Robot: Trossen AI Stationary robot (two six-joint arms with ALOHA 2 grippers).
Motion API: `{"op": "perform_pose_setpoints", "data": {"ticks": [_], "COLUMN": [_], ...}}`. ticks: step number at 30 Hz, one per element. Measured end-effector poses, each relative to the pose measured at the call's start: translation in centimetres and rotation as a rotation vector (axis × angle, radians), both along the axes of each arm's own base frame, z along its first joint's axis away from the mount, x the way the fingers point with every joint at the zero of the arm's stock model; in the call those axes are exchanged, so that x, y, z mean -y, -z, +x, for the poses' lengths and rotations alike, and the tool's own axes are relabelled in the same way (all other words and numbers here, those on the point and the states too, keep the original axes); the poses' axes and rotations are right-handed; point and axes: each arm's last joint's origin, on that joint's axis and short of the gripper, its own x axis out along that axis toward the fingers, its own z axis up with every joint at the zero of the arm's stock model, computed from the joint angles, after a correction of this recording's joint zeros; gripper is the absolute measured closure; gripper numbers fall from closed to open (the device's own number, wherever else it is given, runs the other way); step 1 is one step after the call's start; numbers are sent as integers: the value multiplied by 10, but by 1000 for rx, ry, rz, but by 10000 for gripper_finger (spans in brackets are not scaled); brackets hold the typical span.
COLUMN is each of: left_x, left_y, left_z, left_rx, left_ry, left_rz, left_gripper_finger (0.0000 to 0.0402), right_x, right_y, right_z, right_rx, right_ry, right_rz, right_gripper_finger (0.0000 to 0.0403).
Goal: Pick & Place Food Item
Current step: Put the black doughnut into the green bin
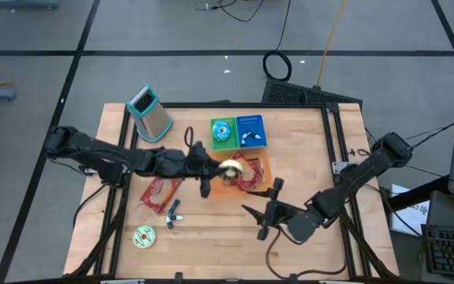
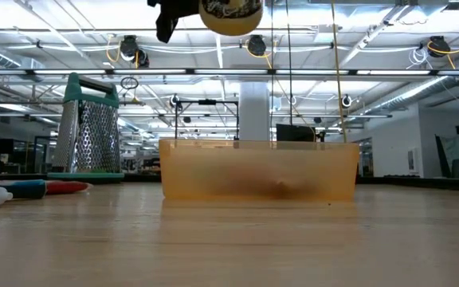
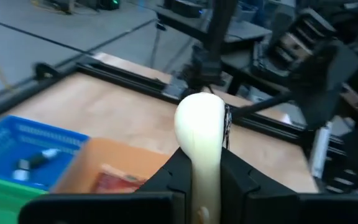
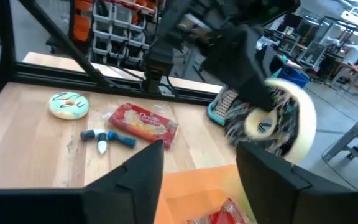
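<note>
Nearest the front edge of the table [image 1: 306,138] we saw a pale green donut [image 1: 143,236] at the left, and just beyond it a small blue and white marker [image 1: 172,214]. To the right of these, near the front, the right gripper [image 1: 263,211] hovered with its fingers spread apart and nothing between them (its wrist camera looked out through the gap towards the middle of the table).

Farther in, a red snack packet [image 1: 160,194] lay flat left of centre. Beside it to the right sat an orange bin [image 1: 260,167] with two red packets [image 1: 251,178] inside. The left gripper [image 3: 201,177] was clamped on the food item, a pale ring donut with black and white icing, holding it in the air above the orange bin; from table height the donut showed well clear of the bin's rim.

Behind the bin stood a green box [image 1: 223,132] holding a blue ringed donut [image 1: 222,131] and, touching it on the right, a blue basket [image 1: 251,131]. At the far left corner stood a metal grater [image 1: 150,113] with a teal handle.
</note>
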Motion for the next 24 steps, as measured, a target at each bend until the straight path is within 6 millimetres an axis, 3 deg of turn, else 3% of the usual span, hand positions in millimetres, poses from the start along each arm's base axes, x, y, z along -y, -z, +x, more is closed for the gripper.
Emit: {"op": "perform_pose_setpoints", "data": {"ticks": [3, 8, 14, 24], "left_x": [-21, -67, -125, -194], "left_y": [-2, 8, 31, 83], "left_z": [-3, -3, 2, 6], "left_rx": [-30, -107, -178, -253], "left_ry": [-57, -191, -268, -328], "left_rz": [38, 1, -110, -295], "left_gripper_finger": [351, 354, 357, 357], "right_x": [6, 34, 69, 108], "right_y": [2, 15, 28, 35], "right_z": [-13, -34, -60, -91], "right_rx": [12, 78, 212, 337], "right_ry": [-1, 20, 45, 125], "right_rz": [11, 63, 73, 81], "right_gripper_finger": [194, 186, 191, 191]}}
